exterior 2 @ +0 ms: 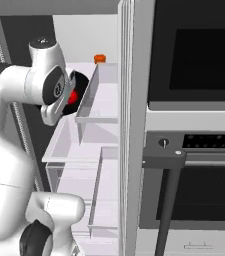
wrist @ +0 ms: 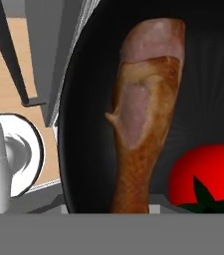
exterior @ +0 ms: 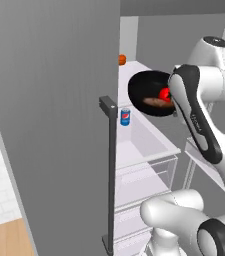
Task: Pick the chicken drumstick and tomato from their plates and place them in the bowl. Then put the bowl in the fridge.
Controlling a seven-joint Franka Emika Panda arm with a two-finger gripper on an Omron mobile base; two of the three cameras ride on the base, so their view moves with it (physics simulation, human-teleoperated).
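The bowl (exterior: 146,90) is glossy black, round and shallow, held roughly upright with its open side up, and it's up inside the open fridge (exterior: 54,125) above the white shelf's (exterior: 151,142) front edge. Inside it the drumstick (wrist: 141,109), reddish-brown with a pale meaty end, lies beside the bright red tomato (wrist: 208,174) with its dark stem. The gripper's jaws are clamped on the bowl's rim, while a blue can (exterior: 125,117) stands at the shelf's left edge.

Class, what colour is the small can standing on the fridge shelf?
Blue with a white and red mark, the can shows best in the left base view.
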